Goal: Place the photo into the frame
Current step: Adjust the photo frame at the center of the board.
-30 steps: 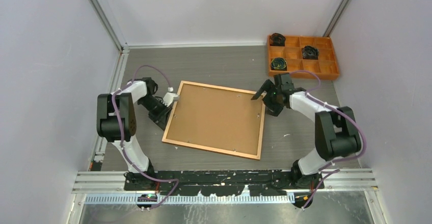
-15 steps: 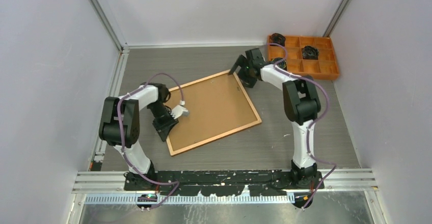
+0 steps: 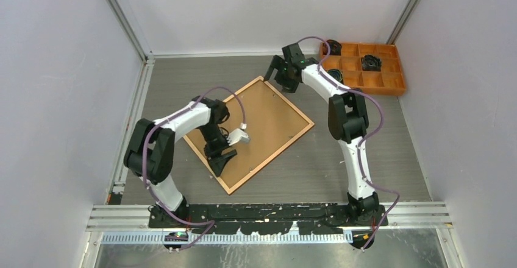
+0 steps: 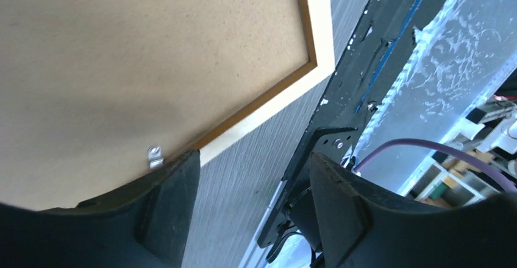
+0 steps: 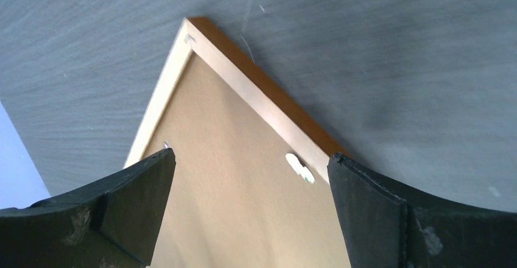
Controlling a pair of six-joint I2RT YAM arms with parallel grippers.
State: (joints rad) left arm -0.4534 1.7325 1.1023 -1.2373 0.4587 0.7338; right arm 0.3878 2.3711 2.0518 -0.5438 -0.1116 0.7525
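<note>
The frame [image 3: 289, 102] lies face down and turned like a diamond, its brown backing board [image 3: 256, 125] up. The photo is hidden. My left gripper [image 3: 222, 159] hangs over the frame's near-left edge, open. In the left wrist view table and part of the black rail and arm base show between its fingers [image 4: 167, 201], with the frame's rim [image 4: 262, 112] and a metal tab [image 4: 155, 156] beside the left one. My right gripper [image 3: 275, 73] hovers over the far corner, open wide. In the right wrist view the corner's rim [image 5: 256, 94] and the backing board [image 5: 231, 158] show between the jaws, which touch nothing.
An orange compartment tray [image 3: 363, 89] with dark coiled items sits at the back right, close to the right arm. White walls close in the left, back and right. A metal rail [image 3: 274, 216] runs along the near edge.
The frame has turned counterclockwise into a diamond. My left gripper went from nearly shut to open and slid toward the near edge. The right gripper swung to the far corner.
</note>
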